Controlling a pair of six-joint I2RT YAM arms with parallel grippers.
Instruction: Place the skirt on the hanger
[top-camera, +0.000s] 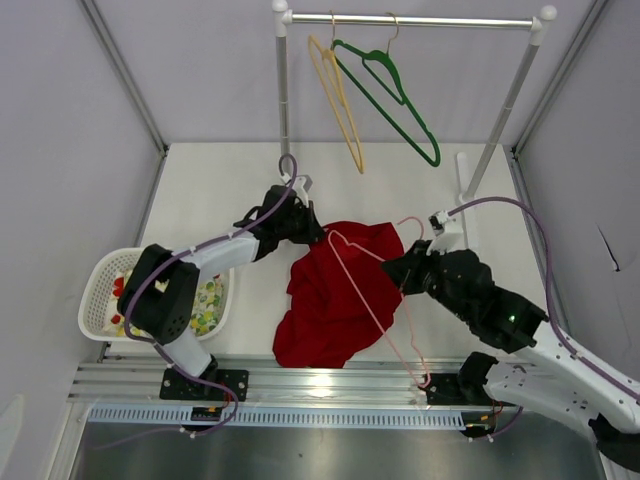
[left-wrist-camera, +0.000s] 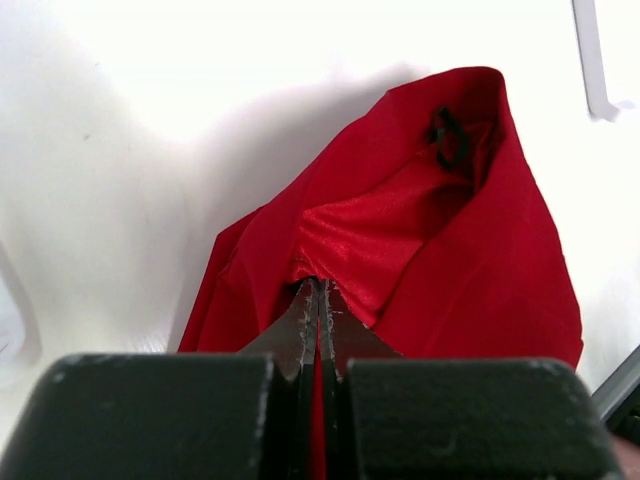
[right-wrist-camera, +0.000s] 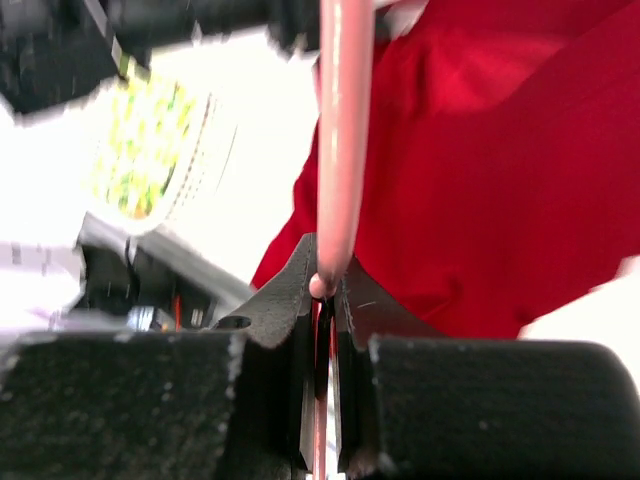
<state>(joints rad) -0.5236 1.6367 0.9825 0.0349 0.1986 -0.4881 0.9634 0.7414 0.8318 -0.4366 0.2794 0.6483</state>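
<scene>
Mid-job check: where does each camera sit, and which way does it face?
Top external: above and behind, looking down at table and skirt; both arms show.
Left wrist: arm-mounted, faces along the left end effector, shut on skirt fabric.
Right wrist: arm-mounted, faces along the right end effector, shut on the pink hanger.
Shared: all show the skirt.

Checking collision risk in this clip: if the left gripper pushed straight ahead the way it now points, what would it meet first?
The left gripper, shut on the skirt, would run straight into that skirt's own bunched folds. Beyond them lies bare table, though depth there is unclear.
</scene>
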